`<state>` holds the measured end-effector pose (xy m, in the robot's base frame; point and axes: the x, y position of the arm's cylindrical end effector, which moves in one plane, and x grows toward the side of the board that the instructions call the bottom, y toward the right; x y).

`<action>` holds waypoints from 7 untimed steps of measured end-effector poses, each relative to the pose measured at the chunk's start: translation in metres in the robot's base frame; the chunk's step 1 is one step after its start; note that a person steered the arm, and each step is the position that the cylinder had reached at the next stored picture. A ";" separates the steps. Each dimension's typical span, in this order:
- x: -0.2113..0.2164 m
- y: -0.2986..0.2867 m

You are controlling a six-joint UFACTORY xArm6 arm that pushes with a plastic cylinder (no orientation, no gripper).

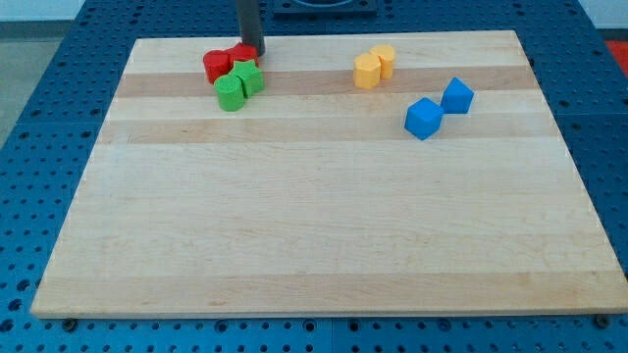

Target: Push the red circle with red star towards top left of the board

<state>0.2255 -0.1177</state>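
1. Wooden board [324, 226], pale with light and darker strips, sits on a blue perforated table [39, 118].
2. Red pair lies near the board's top edge, left of centre. The left red block [216, 66] is chunky with a rounded outline; the right red block [241, 53] has a more pointed, angular outline. Which is the circle and which the star cannot be told for certain. The two touch each other.
3. My tip [254, 54] is the end of a dark rod coming down from the top edge; it stands against the right side of the right red block. There is no pincer on this arm, so no spread or closed state applies.
4. Two green blocks [238, 86] touch the red pair from below.
5. Two yellow blocks [374, 67] sit together near the top edge, right of centre.
6. Two blue blocks [438, 108] lie toward the right edge, corner to corner.
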 end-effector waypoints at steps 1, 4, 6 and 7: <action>-0.008 -0.002; 0.007 0.030; 0.024 -0.007; 0.034 -0.019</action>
